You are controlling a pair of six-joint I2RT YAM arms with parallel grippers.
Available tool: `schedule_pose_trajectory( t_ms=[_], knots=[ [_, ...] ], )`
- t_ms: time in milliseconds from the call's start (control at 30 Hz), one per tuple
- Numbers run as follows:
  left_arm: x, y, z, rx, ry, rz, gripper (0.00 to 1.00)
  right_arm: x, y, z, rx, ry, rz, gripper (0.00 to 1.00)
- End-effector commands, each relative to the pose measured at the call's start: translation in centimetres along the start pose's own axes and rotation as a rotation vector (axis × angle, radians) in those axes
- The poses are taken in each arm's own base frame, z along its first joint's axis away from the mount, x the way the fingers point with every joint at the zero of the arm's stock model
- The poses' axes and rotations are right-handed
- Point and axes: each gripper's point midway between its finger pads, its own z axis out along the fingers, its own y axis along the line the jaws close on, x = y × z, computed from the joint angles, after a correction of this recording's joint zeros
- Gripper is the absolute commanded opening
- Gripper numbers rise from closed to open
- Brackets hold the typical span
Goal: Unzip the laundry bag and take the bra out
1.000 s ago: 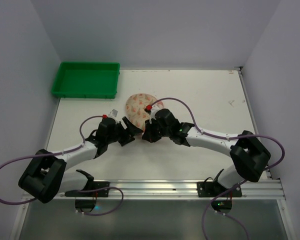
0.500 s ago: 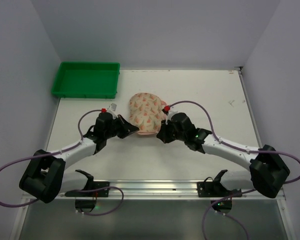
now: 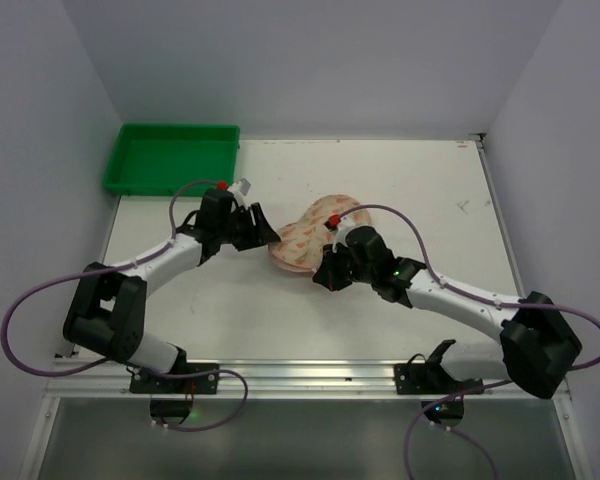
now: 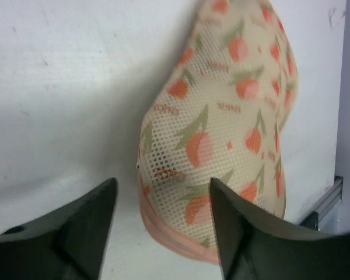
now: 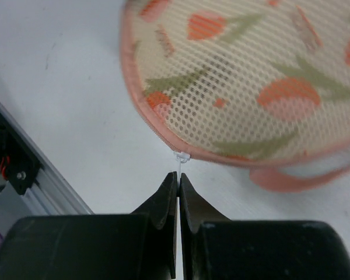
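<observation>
The peanut-shaped cream mesh laundry bag (image 3: pixel 310 232) with orange print lies mid-table, midway between the left and right edges, zipped. The right gripper (image 5: pixel 178 175) pinches its white zipper pull (image 5: pixel 179 157), apparently to draw it. The left gripper (image 4: pixel 160 189), fingers spread, stands at the bag's end, likely as a brace (bra unseen).

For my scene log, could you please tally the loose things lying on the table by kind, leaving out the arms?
laundry bag: 1
green tray: 1
Total: 2
</observation>
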Motion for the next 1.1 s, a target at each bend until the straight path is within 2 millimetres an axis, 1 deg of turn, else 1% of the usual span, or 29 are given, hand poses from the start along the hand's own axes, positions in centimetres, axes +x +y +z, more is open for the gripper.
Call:
schedule_pose_trajectory(
  t_ms=[0, 33, 67, 100, 133, 167, 200, 233, 267, 300, 333, 400, 433, 467, 533, 567, 633, 700, 800, 833, 900, 967, 1000, 1033, 1067],
  knots=[
    [-4.2, -0.1, -0.1, -0.042, -0.085, 0.019, 0.69, -3.0, 5.6, 0.9, -0.159, -0.036, -0.054, 0.00],
    [-4.2, -0.3, -0.1, -0.031, -0.080, 0.002, 0.80, -2.8, 5.9, 1.8, -0.164, -0.017, -0.047, 0.00],
    [-4.2, -0.5, -0.2, -0.026, -0.084, -0.016, 0.95, -4.1, 7.2, 2.1, -0.193, -0.042, -0.053, 0.00],
    [-3.3, 0.0, -0.3, -0.036, -0.076, -0.064, 1.00, -4.6, 7.7, 2.4, -0.202, -0.046, -0.049, 0.00],
    [-3.3, 0.0, -0.9, -0.036, -0.099, -0.080, 1.00, -5.1, 7.8, 2.8, -0.199, -0.052, -0.048, 0.00],
    [-2.8, 0.2, -1.3, -0.041, -0.108, -0.104, 1.00, -5.8, 8.2, 3.4, -0.203, -0.060, -0.050, 0.00],
    [-0.9, 1.5, -1.4, -0.062, -0.096, -0.162, 1.00, -6.2, 8.4, 3.6, -0.206, -0.064, -0.051, 0.00],
    [-0.8, 1.2, -2.3, -0.050, -0.129, -0.177, 1.00, -6.3, 8.6, 3.9, -0.209, -0.062, -0.052, 0.00],
    [0.1, 1.6, -2.7, -0.052, -0.130, -0.209, 1.00, -6.6, 8.7, 4.4, -0.211, -0.059, -0.052, 0.00],
    [-0.1, 1.3, -3.0, -0.024, -0.170, -0.251, 1.00, -6.5, 8.7, 4.6, -0.211, -0.054, -0.053, 0.00],
    [1.6, 1.9, -3.5, -0.019, -0.167, -0.281, 1.00, -6.4, 8.8, 4.8, -0.212, -0.050, -0.053, 0.00],
    [2.1, 1.3, -3.8, 0.034, -0.186, -0.330, 0.98, -5.9, 8.7, 5.3, -0.216, -0.032, -0.053, 0.00],
    [3.0, 1.3, -3.9, 0.057, -0.173, -0.339, 0.97, -5.6, 8.7, 5.5, -0.214, -0.026, -0.053, 0.00],
    [2.6, 0.5, -4.0, 0.096, -0.186, -0.351, 0.96, -5.2, 8.6, 5.6, -0.214, -0.017, -0.055, 0.00],
    [2.6, -0.3, -3.9, 0.133, -0.178, -0.351, 0.96, -4.6, 8.3, 5.9, -0.209, -0.001, -0.052, 0.00],
    [2.0, -0.9, -4.0, 0.151, -0.189, -0.347, 0.95, -4.2, 8.1, 6.0, -0.204, 0.007, -0.050, 0.00],
    [1.4, -1.7, -4.1, 0.167, -0.199, -0.337, 0.95, -4.1, 7.9, 6.0, -0.197, 0.007, -0.050, 0.00],
    [0.5, -2.4, -4.6, 0.177, -0.225, -0.340, 0.95, -4.0, 7.7, 6.1, -0.189, 0.009, -0.050, 0.00],
    [0.1, -1.8, -5.4, 0.148, -0.278, -0.377, 0.95, -4.0, 7.6, 5.9, -0.187, 0.006, -0.050, 0.00],
    [-0.1, -1.4, -5.5, 0.131, -0.304, -0.388, 0.95, -3.9, 7.6, 5.9, -0.185, 0.007, -0.050, 0.00],
    [0.0, -1.2, -5.6, 0.136, -0.317, -0.409, 0.94, -3.7, 7.3, 6.0, -0.179, 0.011, -0.054, 0.00],
    [-0.1, -1.9, -5.6, 0.169, -0.310, -0.403, 0.93, -3.5, 7.2, 6.1, -0.175, 0.016, -0.056, 0.00],
    [0.2, -1.9, -5.1, 0.165, -0.288, -0.403, 0.93, -3.4, 7.1, 6.1, -0.174, 0.017, -0.058, 0.00],
    [0.0, -2.5, -5.0, 0.177, -0.281, -0.399, 0.92, -3.4, 7.0, 6.2, -0.173, 0.019, -0.056, 0.00],
    [0.0, -2.8, -4.8, 0.184, -0.276, -0.392, 0.87, -3.4, 7.1, 6.1, -0.173, 0.018, -0.057, 0.00]
  ],
)
